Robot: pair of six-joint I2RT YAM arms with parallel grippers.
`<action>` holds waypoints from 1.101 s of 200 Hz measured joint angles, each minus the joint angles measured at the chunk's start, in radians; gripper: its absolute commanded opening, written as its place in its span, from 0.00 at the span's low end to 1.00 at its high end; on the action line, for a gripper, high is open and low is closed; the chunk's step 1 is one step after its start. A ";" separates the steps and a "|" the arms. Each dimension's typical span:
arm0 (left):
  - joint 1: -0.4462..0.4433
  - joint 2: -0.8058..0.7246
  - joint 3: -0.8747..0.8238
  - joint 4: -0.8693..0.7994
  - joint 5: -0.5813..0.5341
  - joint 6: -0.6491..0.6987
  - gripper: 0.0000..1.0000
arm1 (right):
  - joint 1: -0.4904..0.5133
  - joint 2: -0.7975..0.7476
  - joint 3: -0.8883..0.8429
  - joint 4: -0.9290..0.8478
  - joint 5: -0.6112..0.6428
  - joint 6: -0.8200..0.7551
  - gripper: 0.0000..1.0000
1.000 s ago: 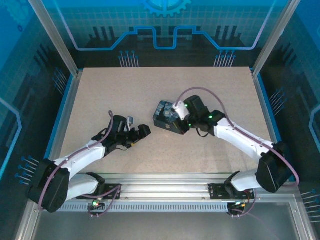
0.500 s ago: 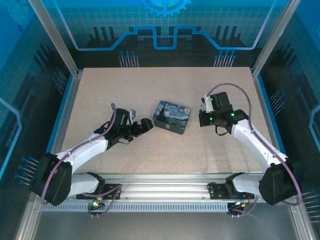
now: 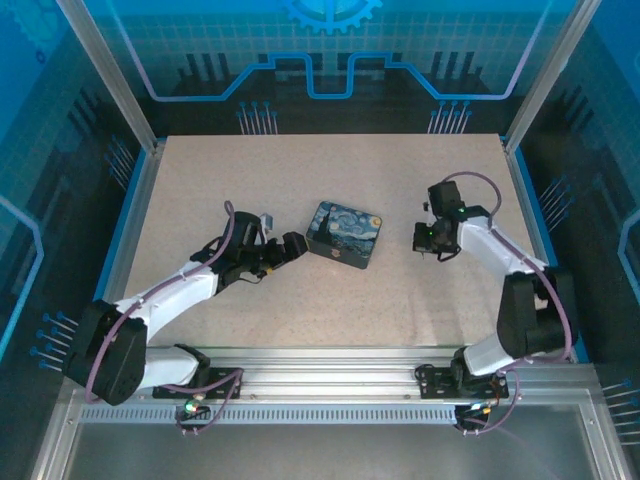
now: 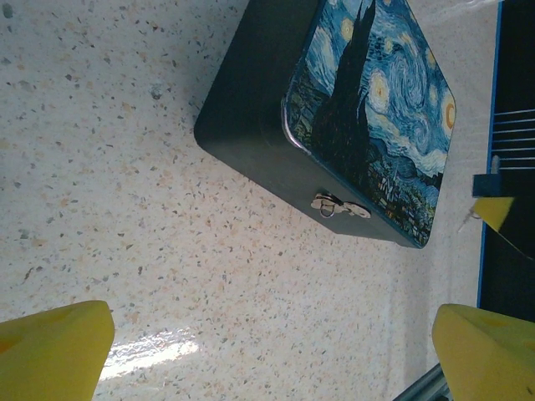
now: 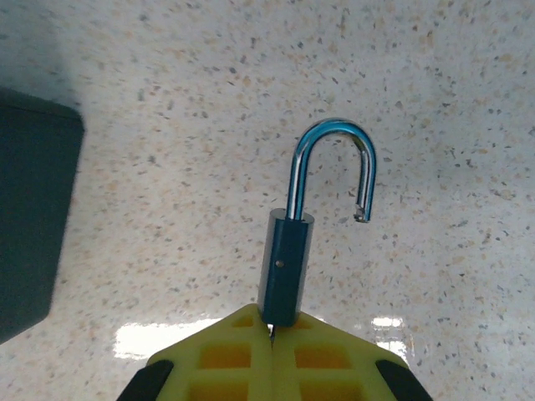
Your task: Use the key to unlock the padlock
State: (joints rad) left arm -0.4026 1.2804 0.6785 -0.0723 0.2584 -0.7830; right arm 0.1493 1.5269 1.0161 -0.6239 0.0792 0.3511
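The small dark blue metal padlock (image 5: 288,267), with its shackle free at one end, is pinched only by the key in its lower end in my right end effector (image 5: 272,330) over the speckled surface (image 5: 167,125). I judge that so shallow a grip may let it twist and fall. My left end effector (image 4: 267,347) is spread wide and holds nothing.

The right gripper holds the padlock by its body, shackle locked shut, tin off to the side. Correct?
No. The padlock is open: its shackle has its free end clear of the body, as the right wrist view shows. The right gripper holds it by the key in its body, tin off to the side.
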 measured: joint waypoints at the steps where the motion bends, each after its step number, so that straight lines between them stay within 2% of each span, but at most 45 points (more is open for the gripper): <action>1: 0.000 0.000 0.000 0.000 0.000 0.000 0.99 | 0.000 0.003 0.001 0.000 0.000 0.001 0.00; 88: 0.001 0.000 0.000 -0.002 0.000 0.000 0.99 | 0.040 0.209 0.077 0.012 0.003 0.039 0.00; 154: 0.001 0.000 0.000 -0.002 0.000 0.000 0.99 | 0.085 0.247 0.101 0.020 0.007 0.079 0.23; 195: 0.002 0.000 0.000 -0.002 -0.001 0.000 0.99 | 0.095 0.182 0.083 0.034 0.000 0.083 0.25; 220: 0.004 0.000 0.000 -0.009 -0.005 0.000 0.99 | 0.092 0.099 0.059 0.033 0.000 0.083 0.31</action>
State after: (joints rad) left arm -0.3988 1.2800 0.6781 -0.0811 0.2535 -0.7826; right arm 0.2417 1.6257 1.0752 -0.5907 0.0788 0.4339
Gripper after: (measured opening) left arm 0.990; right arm 0.282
